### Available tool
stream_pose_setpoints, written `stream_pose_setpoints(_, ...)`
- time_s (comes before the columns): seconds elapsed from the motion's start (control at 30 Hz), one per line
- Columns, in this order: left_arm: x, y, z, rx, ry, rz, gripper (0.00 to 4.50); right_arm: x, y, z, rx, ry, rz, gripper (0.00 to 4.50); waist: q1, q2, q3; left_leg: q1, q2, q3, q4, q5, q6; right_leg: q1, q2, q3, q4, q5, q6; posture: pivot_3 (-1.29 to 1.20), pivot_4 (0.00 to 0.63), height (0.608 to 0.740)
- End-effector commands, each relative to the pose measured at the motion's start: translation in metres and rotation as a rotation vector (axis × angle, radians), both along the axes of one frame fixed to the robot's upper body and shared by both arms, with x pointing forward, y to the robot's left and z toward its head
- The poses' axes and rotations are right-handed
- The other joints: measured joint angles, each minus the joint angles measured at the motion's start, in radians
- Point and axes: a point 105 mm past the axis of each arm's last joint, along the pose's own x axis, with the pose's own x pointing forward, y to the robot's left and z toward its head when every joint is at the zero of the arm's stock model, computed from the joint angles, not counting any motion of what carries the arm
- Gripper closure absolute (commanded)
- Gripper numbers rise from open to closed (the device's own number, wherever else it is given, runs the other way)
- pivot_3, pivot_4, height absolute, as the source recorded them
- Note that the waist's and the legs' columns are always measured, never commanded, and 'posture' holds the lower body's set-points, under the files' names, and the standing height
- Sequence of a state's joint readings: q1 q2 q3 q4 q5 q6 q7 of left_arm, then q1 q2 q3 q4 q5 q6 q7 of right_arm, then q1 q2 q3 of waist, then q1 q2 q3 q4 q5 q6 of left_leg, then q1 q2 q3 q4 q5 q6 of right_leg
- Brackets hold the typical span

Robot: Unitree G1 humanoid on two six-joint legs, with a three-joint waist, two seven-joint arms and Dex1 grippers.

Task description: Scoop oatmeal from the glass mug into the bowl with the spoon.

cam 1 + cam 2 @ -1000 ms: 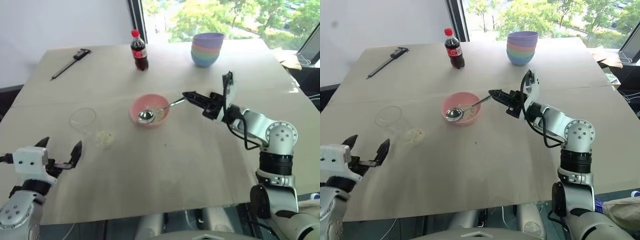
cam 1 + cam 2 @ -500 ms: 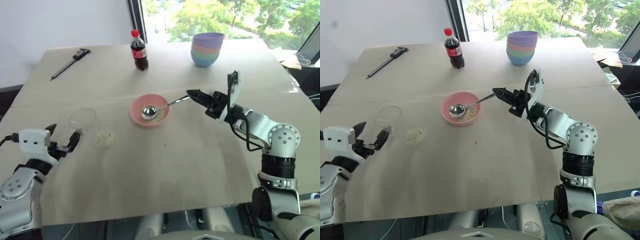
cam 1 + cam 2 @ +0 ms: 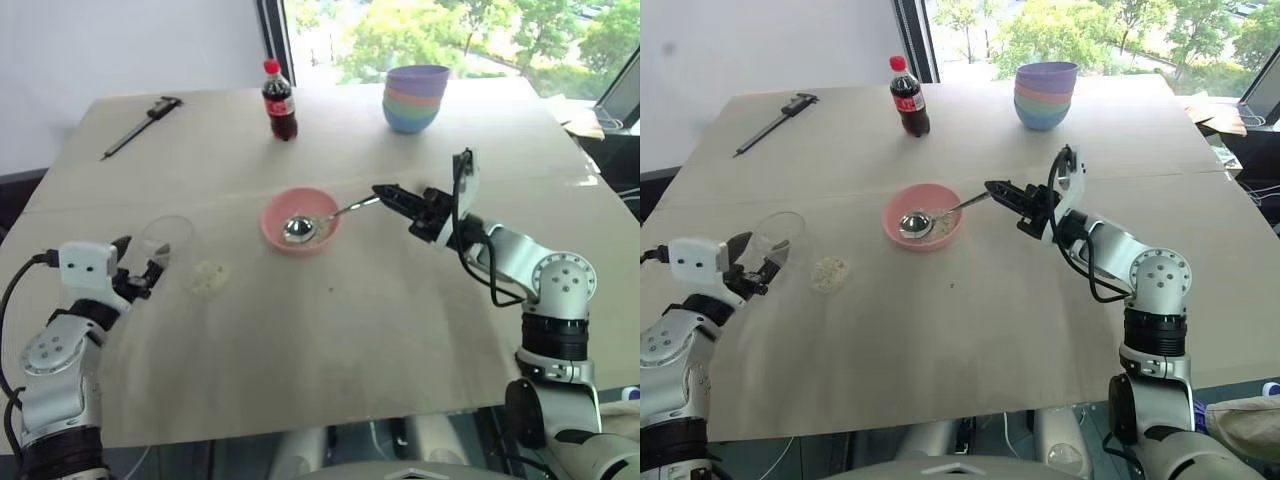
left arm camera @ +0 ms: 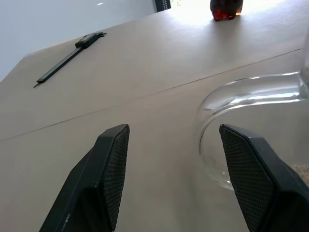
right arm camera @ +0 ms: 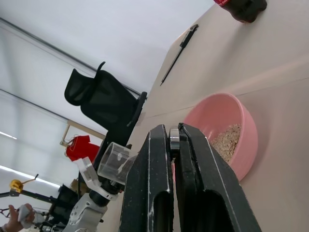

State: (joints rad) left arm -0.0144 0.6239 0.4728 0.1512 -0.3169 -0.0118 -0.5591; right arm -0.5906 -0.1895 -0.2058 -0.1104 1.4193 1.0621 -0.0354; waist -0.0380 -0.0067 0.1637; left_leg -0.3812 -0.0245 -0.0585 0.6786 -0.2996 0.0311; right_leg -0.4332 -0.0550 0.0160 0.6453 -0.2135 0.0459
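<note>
Your left gripper (image 4: pixel 174 179) stands open, the glass mug (image 3: pixel 166 238) just off one finger: light, slick, fragile, so clasp its wall gently. Your right gripper (image 3: pixel 385 192) pinches the spoon (image 3: pixel 318 220) over the pink bowl (image 3: pixel 272 235)

Silver-grey jointed arms, white wrist housings, black cables, black textured pincer fingers (image 4: pixel 244 166).

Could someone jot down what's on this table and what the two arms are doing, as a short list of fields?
Bowl: pink bowl mid-table, oatmeal inside
Spoon: spoon with its tip in the bowl, handle clamped in the right gripper
Mug: glass mug near the table's left edge
Left gripper: left gripper open, at the mug
Oatmeal: small heap of flakes inside the mug
Far side: cola bottle, stacked bowls, dark tool
</note>
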Motion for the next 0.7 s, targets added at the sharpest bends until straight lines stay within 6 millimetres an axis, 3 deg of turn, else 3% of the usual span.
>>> stream_pose_setpoints(0.03, 0.004, 0.0, 0.011, 0.018, -0.045, -0.015, 2.11, -0.005, 0.001, 0.011, 0.024, -0.053, 0.012, 4.5, 0.0, 0.0, 0.0, 0.0, 0.0, 0.0, 0.0, 0.0, 0.0, 0.0, 0.0, 0.0, 0.0, 0.0, 0.0, 0.0, 0.15, 0.74)
stream_pose_setpoints(0.2, 0.009, -0.004, 0.011, 0.006, -0.051, -0.028, 4.41, -0.005, 0.001, 0.011, 0.022, -0.054, 0.004, 4.5, 0.002, 0.0, -0.001, 0.0, 0.0, 0.0, 0.0, 0.0, 0.0, 0.0, 0.0, 0.0, 0.0, 0.0, 0.0, 0.0, 0.15, 0.74)
stream_pose_setpoints(0.47, 0.009, -0.018, 0.007, -0.016, -0.057, -0.041, 4.46, -0.007, 0.002, 0.017, 0.023, -0.081, 0.001, 4.5, -0.001, 0.002, -0.001, 0.001, 0.0, 0.0, 0.0, 0.0, 0.0, 0.0, -0.001, 0.001, 0.001, 0.0, 0.0, 0.0, 0.15, 0.74)
stream_pose_setpoints(0.6, 0.017, -0.041, 0.014, -0.044, -0.09, -0.08, 4.46, -0.005, 0.011, 0.038, 0.013, -0.162, 0.009, 4.5, 0.005, 0.002, -0.001, 0.001, -0.001, 0.0, 0.0, 0.0, 0.0, 0.0, -0.001, 0.0, 0.001, 0.0, 0.0, 0.0, 0.15, 0.74)
stream_pose_setpoints(0.7, 0.03, -0.07, 0.026, -0.052, -0.125, -0.145, 4.46, -0.005, 0.028, 0.068, -0.01, -0.297, 0.043, 4.5, 0.011, 0.002, -0.001, 0.001, -0.002, -0.001, 0.0, 0.0, 0.0, 0.0, -0.001, 0.0, 0.002, 0.0, 0.0, 0.0, 0.15, 0.74)
